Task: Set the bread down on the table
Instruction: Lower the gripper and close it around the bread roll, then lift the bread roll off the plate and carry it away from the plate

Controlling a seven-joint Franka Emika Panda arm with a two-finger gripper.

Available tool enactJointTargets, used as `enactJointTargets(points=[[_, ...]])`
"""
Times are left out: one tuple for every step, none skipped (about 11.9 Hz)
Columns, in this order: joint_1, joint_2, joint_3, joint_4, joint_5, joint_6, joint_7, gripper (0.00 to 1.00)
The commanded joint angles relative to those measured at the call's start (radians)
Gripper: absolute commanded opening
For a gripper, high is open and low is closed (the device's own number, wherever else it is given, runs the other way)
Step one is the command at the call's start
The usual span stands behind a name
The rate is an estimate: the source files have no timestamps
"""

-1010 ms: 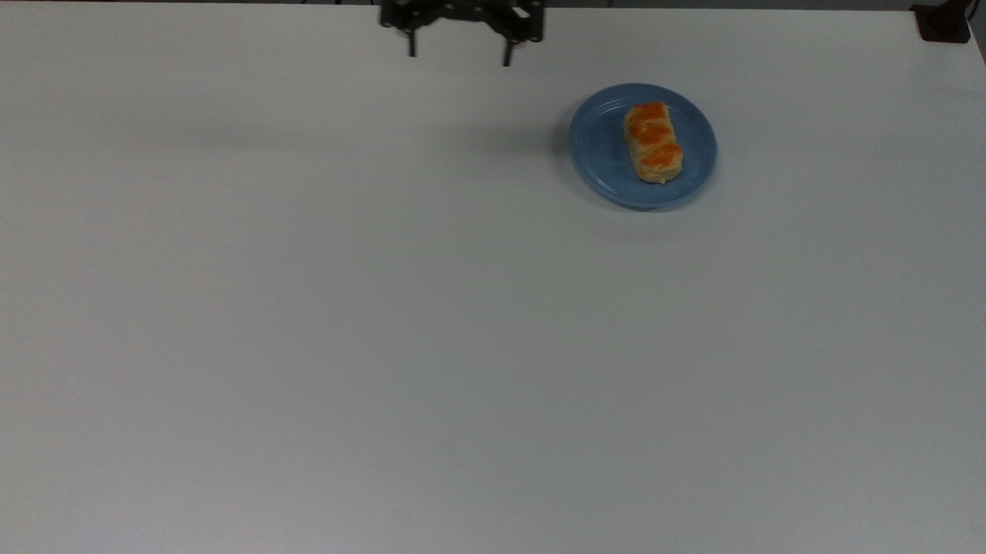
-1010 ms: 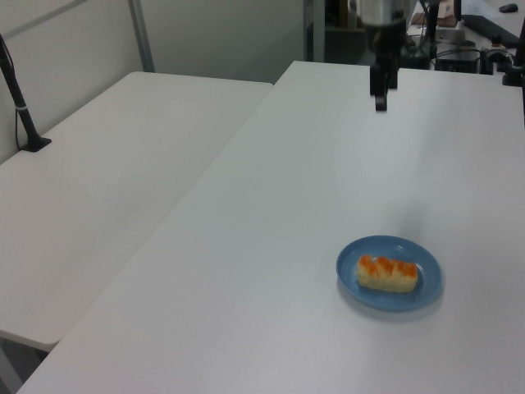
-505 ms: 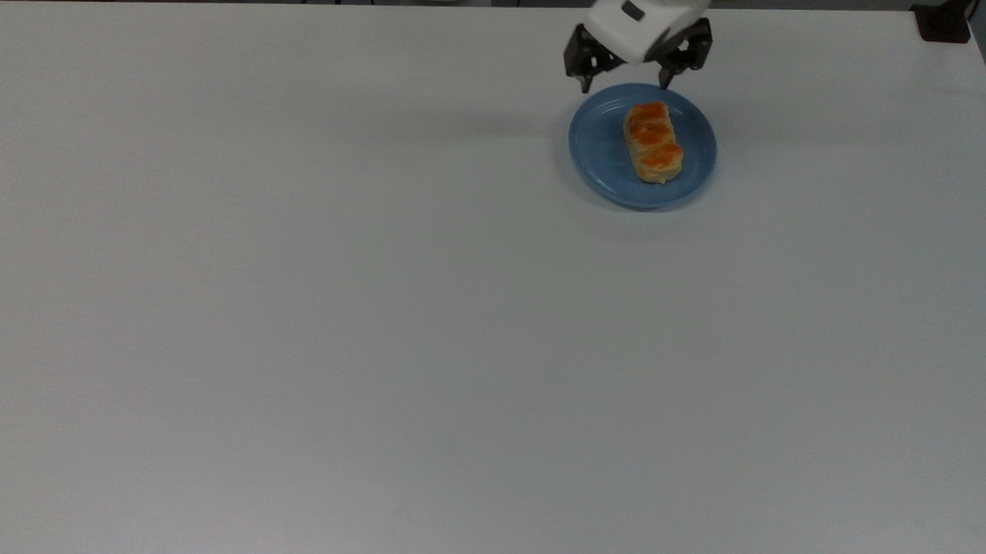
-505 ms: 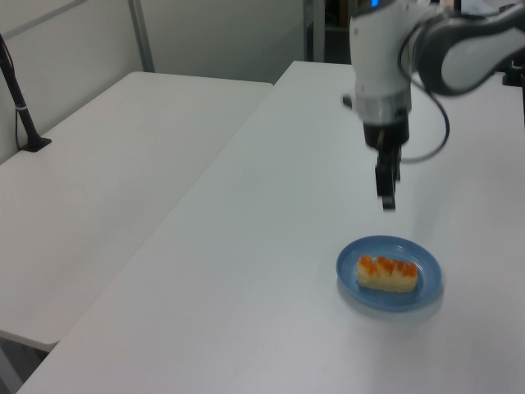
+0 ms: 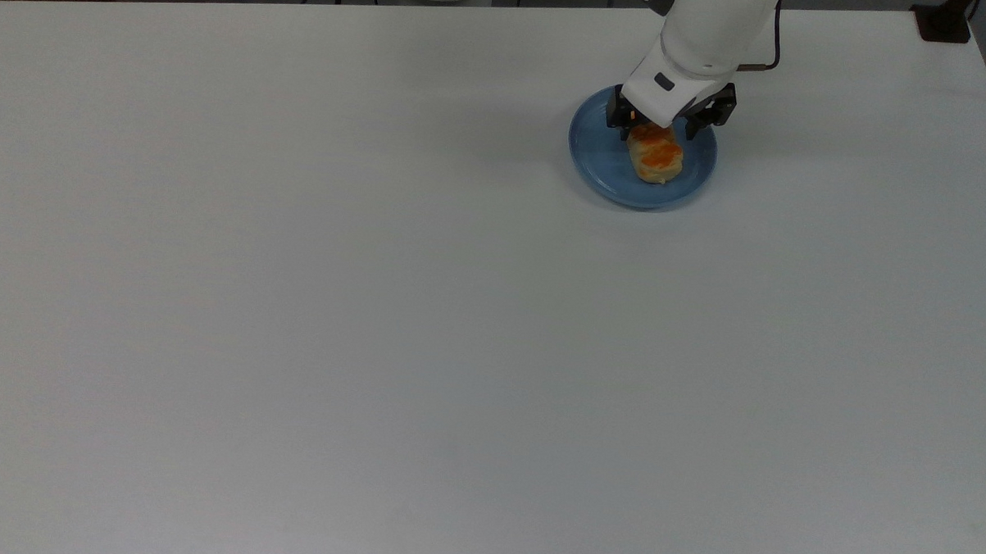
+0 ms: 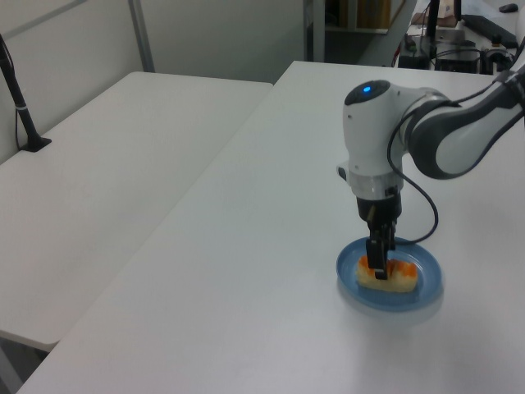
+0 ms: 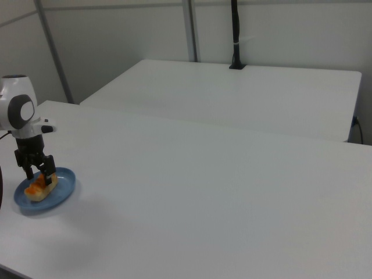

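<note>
The bread (image 5: 657,160), a small tan loaf with orange bumps, lies on a round blue plate (image 5: 596,153) near the far right of the white table (image 5: 377,306) in the top view. My gripper (image 5: 658,133) is lowered over the loaf's far end, open, with one finger on each side. The left view has the gripper (image 6: 377,268) down on the bread (image 6: 402,281) inside the plate (image 6: 428,289). In the right view the open gripper (image 7: 39,173) straddles the bread (image 7: 36,190) on the plate (image 7: 65,183).
A second white table (image 6: 107,164) stands beside this one, with a black post (image 6: 18,98) clamped to it. A black clamp (image 5: 943,22) sits at the table's far right corner in the top view. Bare tabletop (image 7: 203,192) stretches around the plate.
The gripper travelled from the table's far edge over to the plate and came down around the bread's end. The bread and plate have not moved.
</note>
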Motion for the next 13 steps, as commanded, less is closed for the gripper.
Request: enactJointTargets(points=[[0.032, -0.013, -0.013, -0.055, 0.007, 0.078, 0.039, 0.75], [0.032, -0.008, -0.013, -0.067, 0.002, 0.099, 0.039, 0.59], [0.032, -0.008, -0.013, -0.07, -0.005, 0.099, 0.038, 0.42], [0.027, -0.016, -0.013, -0.069, -0.013, 0.087, 0.03, 0.3], [0.013, -0.027, -0.015, -0.063, -0.013, 0.061, 0.024, 0.23], [0.001, -0.044, -0.019, -0.049, -0.013, 0.015, 0.0, 0.23], [-0.025, -0.068, -0.022, -0.04, -0.015, -0.038, -0.029, 0.23], [-0.056, -0.091, -0.024, -0.029, -0.018, -0.08, -0.074, 0.23], [-0.104, -0.108, -0.026, -0.026, -0.03, -0.103, -0.126, 0.23], [-0.158, -0.114, -0.026, -0.026, -0.053, -0.106, -0.167, 0.23], [-0.215, -0.114, -0.026, -0.026, -0.082, -0.105, -0.215, 0.23], [-0.279, -0.116, -0.024, -0.026, -0.106, -0.102, -0.275, 0.23], [-0.342, -0.117, -0.024, -0.027, -0.114, -0.095, -0.325, 0.23]])
